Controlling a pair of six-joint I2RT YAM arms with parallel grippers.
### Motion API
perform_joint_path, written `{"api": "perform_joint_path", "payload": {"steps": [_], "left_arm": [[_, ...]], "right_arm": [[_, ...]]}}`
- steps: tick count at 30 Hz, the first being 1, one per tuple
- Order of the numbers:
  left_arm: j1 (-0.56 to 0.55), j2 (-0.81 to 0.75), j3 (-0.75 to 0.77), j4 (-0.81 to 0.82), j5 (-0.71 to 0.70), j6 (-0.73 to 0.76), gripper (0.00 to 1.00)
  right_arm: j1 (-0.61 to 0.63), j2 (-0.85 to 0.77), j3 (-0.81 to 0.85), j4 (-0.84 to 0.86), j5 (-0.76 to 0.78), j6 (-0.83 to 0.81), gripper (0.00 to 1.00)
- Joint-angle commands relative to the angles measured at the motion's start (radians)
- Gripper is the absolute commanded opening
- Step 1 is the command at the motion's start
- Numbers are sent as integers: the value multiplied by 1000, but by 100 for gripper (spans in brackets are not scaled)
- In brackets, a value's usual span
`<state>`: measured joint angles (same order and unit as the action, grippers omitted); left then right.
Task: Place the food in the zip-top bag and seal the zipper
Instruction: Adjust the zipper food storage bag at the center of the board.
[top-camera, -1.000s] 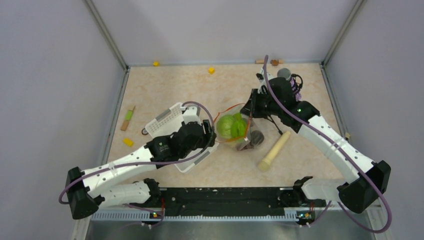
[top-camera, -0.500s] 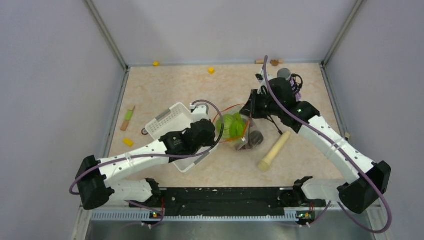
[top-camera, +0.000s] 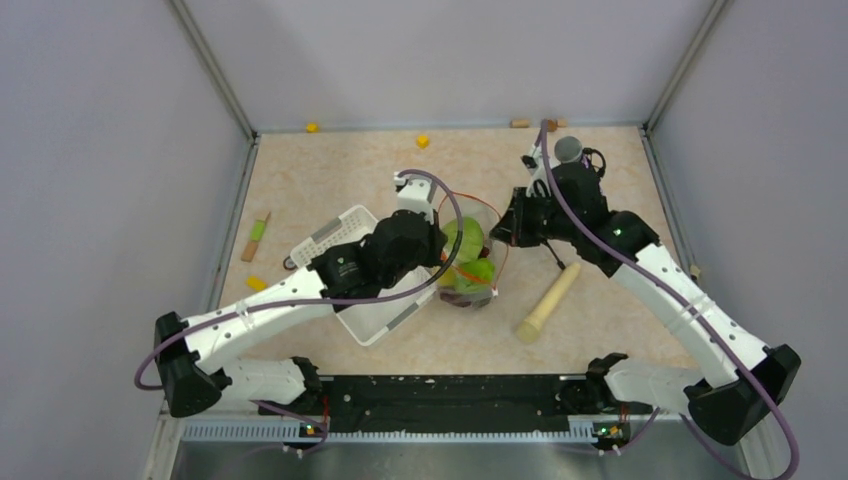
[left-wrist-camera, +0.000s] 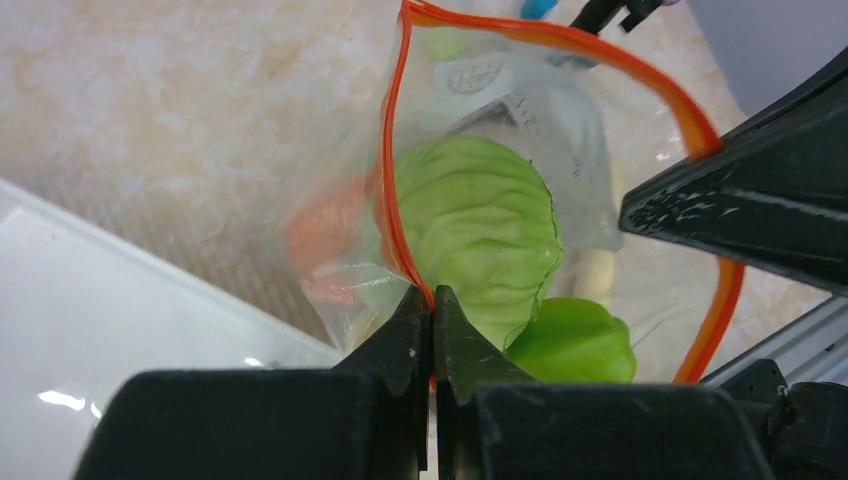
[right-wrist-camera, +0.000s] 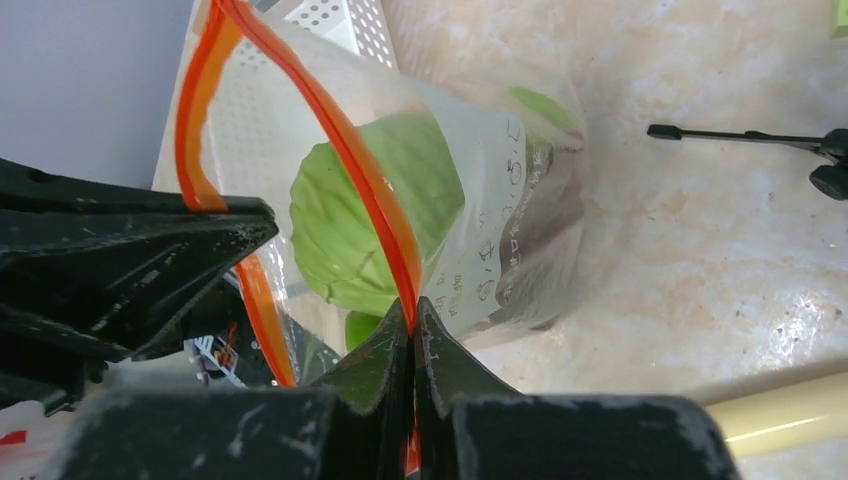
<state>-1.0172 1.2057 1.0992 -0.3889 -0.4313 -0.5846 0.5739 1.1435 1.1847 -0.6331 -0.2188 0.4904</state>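
You are holding the bag (top-camera: 470, 265) up off the surface in the middle, just right of the basket (top-camera: 335, 238). The left jaws are clenching one side of the zipper (right-wrist-camera: 345, 150) and the right jaws are clenching the opposite side. The food (left-wrist-camera: 480, 240) is sitting inside: green pieces on top, something orange showing blurred through the plastic, and a dark mass low down that is probably the grapes. So the loading part is looking done, as far as these views are showing. The sealing is what is remaining, since the zipper is gaping in a wide loop between your two grips and no stretch of it is looking pressed together yet. A small green-and-tan piece (top-camera: 258, 236) is lying near the left edge, and I cannot tell whether it is food.
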Motion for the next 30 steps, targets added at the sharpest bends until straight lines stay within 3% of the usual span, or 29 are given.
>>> {"api": "perform_joint_path", "payload": {"steps": [1, 11, 16, 21, 26, 30], "left_arm": [[0, 38, 118, 139, 64, 132, 0], [50, 140, 185, 123, 234, 231, 0], [83, 154, 178, 149, 386, 302, 0], [123, 133, 149, 161, 498, 418, 0], [147, 108, 135, 171, 589, 538, 0], [171, 110, 153, 153, 658, 575, 0]], "right_arm": [[-2, -69, 23, -24, 16, 0, 1], [3, -90, -12, -72, 97, 34, 6], [2, -72, -5, -53, 48, -2, 20], [4, -70, 27, -30, 34, -161, 36], [3, -69, 57, 54, 162, -411, 47], [3, -49, 71, 89, 79, -637, 54]]}}
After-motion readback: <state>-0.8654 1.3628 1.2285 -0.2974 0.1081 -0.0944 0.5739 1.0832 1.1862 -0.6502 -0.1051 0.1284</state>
